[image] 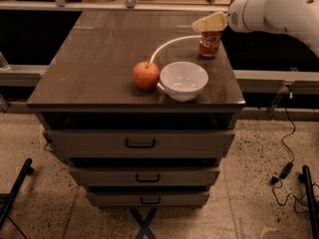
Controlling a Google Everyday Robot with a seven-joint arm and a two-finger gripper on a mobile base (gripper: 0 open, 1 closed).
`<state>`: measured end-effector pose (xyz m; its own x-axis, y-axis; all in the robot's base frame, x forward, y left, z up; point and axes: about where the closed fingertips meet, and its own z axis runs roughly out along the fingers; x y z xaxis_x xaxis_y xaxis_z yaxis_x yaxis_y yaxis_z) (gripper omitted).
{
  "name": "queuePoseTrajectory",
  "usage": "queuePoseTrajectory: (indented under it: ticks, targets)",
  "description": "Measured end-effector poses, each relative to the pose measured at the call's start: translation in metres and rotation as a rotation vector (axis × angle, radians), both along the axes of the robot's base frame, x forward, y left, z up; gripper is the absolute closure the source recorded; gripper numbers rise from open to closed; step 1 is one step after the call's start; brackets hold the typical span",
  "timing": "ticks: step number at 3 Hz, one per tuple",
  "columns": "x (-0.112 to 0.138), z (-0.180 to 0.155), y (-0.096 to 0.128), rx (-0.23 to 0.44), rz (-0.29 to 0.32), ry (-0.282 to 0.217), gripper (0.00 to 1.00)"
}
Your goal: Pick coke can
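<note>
The coke can (209, 44), red with white script, stands upright near the far right edge of the dark cabinet top (99, 59). My gripper (210, 22), with pale yellowish fingers, is right above the can's top, coming in from the white arm (279, 9) at the upper right. The can's top is hidden behind the gripper.
A red-orange apple (145, 75) and a white bowl (183, 80) sit side by side near the front edge, in front of the can. A thin white curved line runs from the apple toward the can. Drawers are below. Cables lie on the floor at right.
</note>
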<state>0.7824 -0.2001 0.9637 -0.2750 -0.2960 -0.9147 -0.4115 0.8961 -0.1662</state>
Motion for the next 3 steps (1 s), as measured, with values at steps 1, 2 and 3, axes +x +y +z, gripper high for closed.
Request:
queuePoseTrajectory:
  ticks: [1, 2, 3]
  targets:
    - [0.014, -0.009, -0.005, -0.002, 0.010, 0.009, 0.00]
    - [0.023, -0.022, -0.009, -0.003, 0.001, 0.041, 0.00]
    - [0.026, -0.034, -0.017, 0.015, -0.026, 0.069, 0.00]
